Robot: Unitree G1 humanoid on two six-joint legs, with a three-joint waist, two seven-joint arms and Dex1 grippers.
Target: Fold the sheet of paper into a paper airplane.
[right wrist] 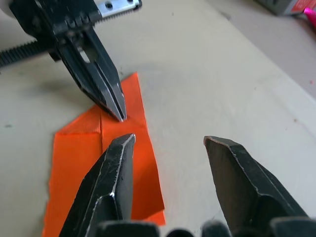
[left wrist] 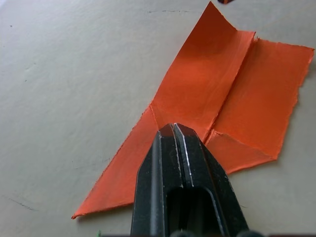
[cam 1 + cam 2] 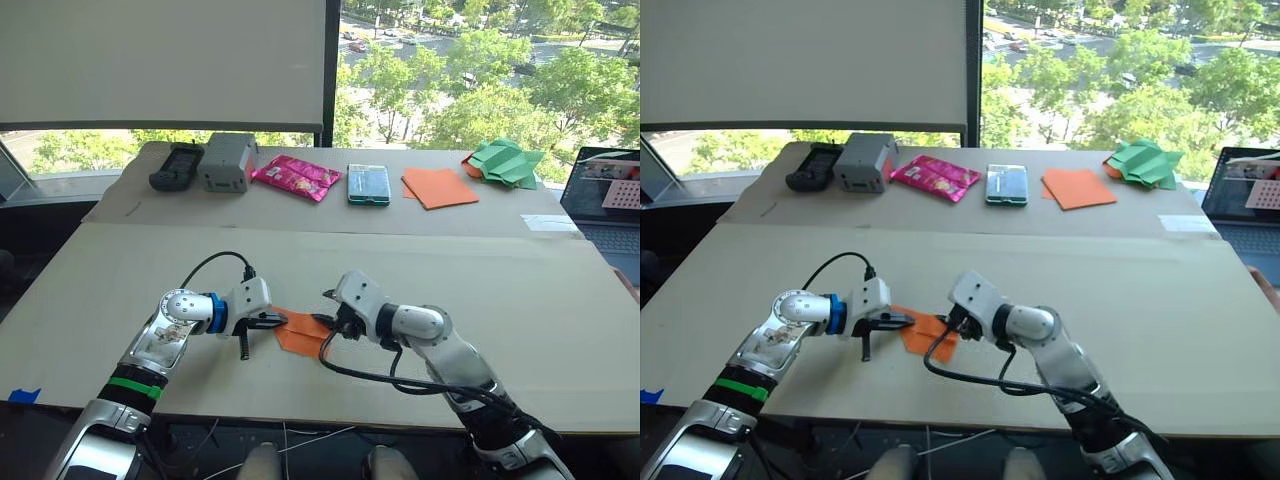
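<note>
The sheet of paper (image 3: 303, 336) is bright orange, partly folded, with creases and one flap lifting, and lies flat on the near table. My left gripper (image 3: 281, 320) is shut, its joined tips (image 2: 173, 128) pressing down on the sheet where creases meet. From the other side my right gripper (image 1: 170, 143) stands open just above the table. One of its fingers (image 1: 118, 163) hovers over the sheet's edge and the other is over bare table. A paper airplane is out of view.
The far table holds a black device (image 3: 176, 166), a grey box (image 3: 227, 162), a pink packet (image 3: 296, 177), a teal box (image 3: 368, 184), a smooth orange sheet (image 3: 440, 187) and a green paper shape (image 3: 507, 162). A laptop (image 3: 606, 200) sits at the right edge.
</note>
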